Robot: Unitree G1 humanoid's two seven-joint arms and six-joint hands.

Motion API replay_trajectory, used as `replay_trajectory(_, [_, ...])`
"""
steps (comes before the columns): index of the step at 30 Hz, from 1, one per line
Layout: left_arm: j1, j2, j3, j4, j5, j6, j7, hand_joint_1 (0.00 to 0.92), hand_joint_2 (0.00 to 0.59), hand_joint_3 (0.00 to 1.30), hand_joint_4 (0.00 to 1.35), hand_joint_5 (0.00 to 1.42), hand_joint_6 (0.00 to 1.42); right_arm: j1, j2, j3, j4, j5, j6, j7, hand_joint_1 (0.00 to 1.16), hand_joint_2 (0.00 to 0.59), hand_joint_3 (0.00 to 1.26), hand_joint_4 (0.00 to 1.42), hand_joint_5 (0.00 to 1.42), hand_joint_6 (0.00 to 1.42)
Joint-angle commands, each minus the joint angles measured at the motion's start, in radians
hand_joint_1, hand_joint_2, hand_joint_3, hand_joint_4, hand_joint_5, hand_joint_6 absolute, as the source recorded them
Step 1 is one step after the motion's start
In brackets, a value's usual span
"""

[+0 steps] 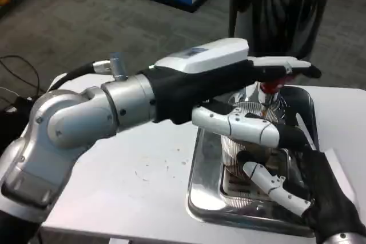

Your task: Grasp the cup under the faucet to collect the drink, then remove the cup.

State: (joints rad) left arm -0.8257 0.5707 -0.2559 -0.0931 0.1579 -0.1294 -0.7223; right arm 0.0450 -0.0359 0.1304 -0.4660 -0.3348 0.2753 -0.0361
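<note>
A clear ribbed cup (243, 141) stands in a silver tray (200, 187) under a red-topped faucet (270, 87). My right hand (303, 175) reaches in from the lower right and grips the cup, with its thumb low on the cup's near side. My left arm stretches across from the left. My left hand (229, 70) hangs above the cup, and its long fingers (286, 66) lie straight out on top of the faucet's red head. The left hand hides most of the faucet body. Whether the cup holds any drink cannot be made out.
The tray sits on the right part of the white table (131, 181), and crumbs lie on the bare surface left of it. The faucet's dark drink dispenser stands at the back of the table. The table's near edge runs just below the tray.
</note>
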Motion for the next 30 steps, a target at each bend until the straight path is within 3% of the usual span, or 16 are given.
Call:
replay_trajectory(1, [0.051, 0.009, 0.017, 0.032, 0.001, -0.002, -0.003, 0.064, 0.088, 0.14, 0.04, 0.11, 0.08, -0.013, 0.008, 0.003, 0.013, -0.005, 0.009, -0.010, 0.61, 0.230, 0.00, 0.00, 0.11, 0.03])
replay_trajectory(8, [0.053, -0.012, 0.059, 0.048, -0.019, -0.035, 0.047, 0.050, 0.074, 0.14, 0.04, 0.11, 0.09, -0.016, 0.008, -0.001, 0.014, -0.001, 0.009, -0.011, 0.62, 0.234, 0.00, 0.00, 0.11, 0.03])
replay_trajectory(20, [0.058, -0.045, 0.076, 0.032, -0.020, -0.047, 0.088, 0.042, 0.078, 0.11, 0.00, 0.10, 0.09, 0.008, 0.001, -0.012, -0.008, 0.009, 0.006, -0.004, 0.62, 0.230, 0.00, 0.00, 0.11, 0.03])
replay_trajectory(26, [0.076, -0.054, 0.116, -0.019, -0.033, -0.041, 0.116, 0.059, 0.087, 0.09, 0.00, 0.10, 0.09, 0.005, -0.005, -0.020, -0.014, 0.021, 0.005, 0.002, 0.62, 0.230, 0.00, 0.00, 0.11, 0.03])
replay_trajectory(30, [0.112, -0.037, 0.166, -0.076, -0.052, -0.024, 0.120, 0.091, 0.096, 0.09, 0.00, 0.10, 0.10, 0.003, -0.008, -0.024, -0.015, 0.026, 0.007, 0.006, 0.62, 0.230, 0.00, 0.00, 0.11, 0.03])
